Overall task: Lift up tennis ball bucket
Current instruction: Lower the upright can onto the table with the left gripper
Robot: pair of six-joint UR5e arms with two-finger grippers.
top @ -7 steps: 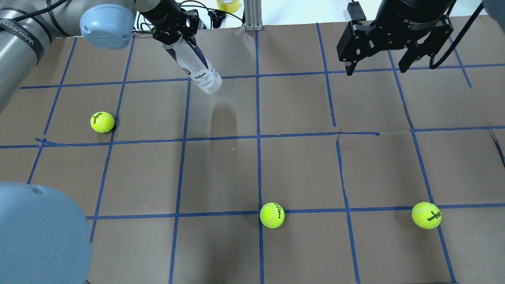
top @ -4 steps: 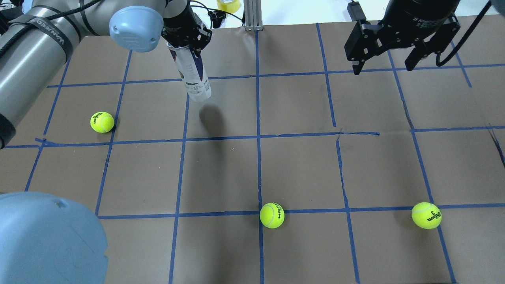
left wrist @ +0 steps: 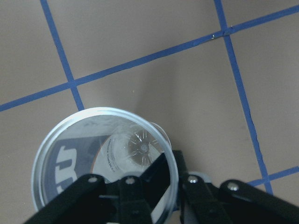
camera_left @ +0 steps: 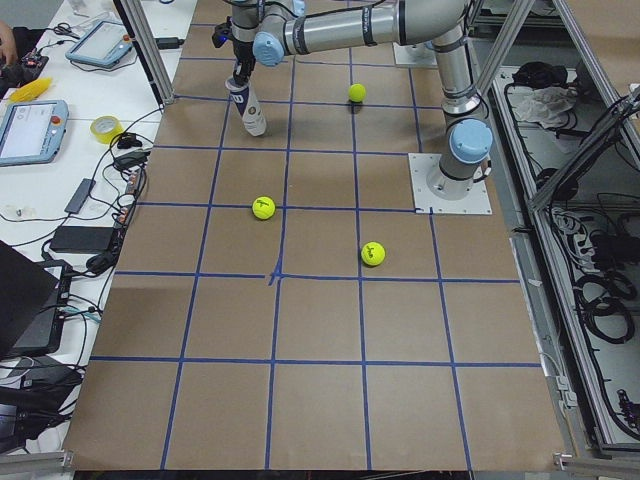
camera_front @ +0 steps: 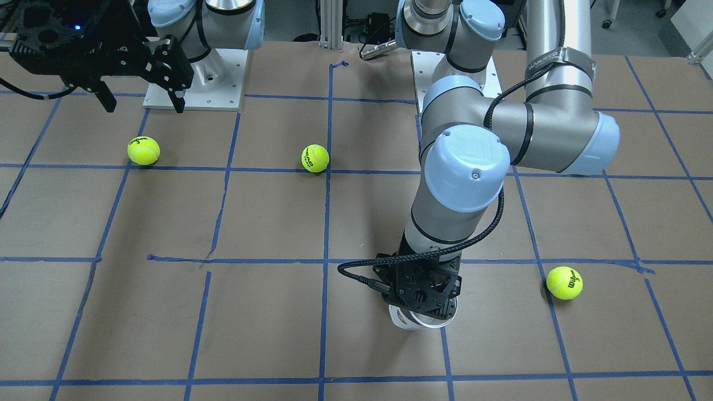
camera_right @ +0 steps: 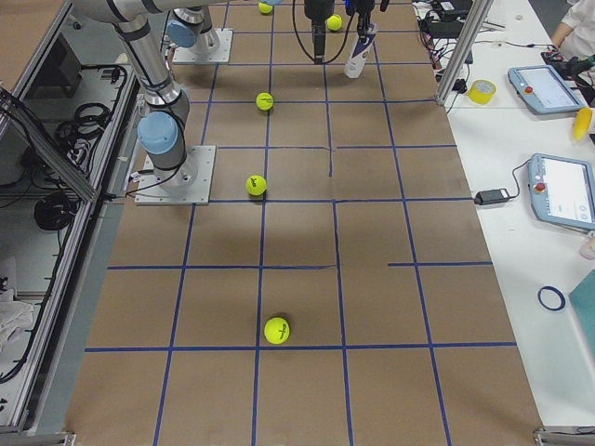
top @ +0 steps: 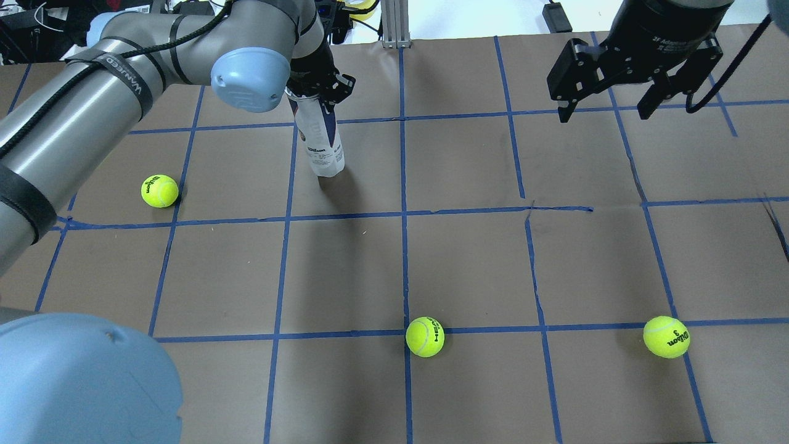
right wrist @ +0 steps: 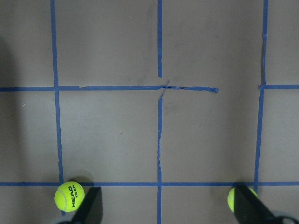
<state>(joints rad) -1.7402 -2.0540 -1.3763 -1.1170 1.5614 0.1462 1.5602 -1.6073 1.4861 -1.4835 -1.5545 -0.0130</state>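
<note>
The tennis ball bucket is a clear tube with a white-and-navy Wilson label. It hangs nearly upright, and its shadow meets its base on the brown paper. I cannot tell whether the base touches the paper. My left gripper is shut on its metal rim, one finger inside and one outside. From the front the gripper covers most of the tube. The tube also shows in the exterior left view. My right gripper is open and empty, high at the far right.
Five yellow-green tennis balls lie on the blue-taped paper: two to the left, one near the middle front, two at the front right. A metal post stands at the far edge. The left arm's elbow fills the near left corner.
The left arm has carried the tube nearer and lower. The tube has swung from tilted to nearly upright, and its shadow now meets its base. The right gripper drifted slightly right.
</note>
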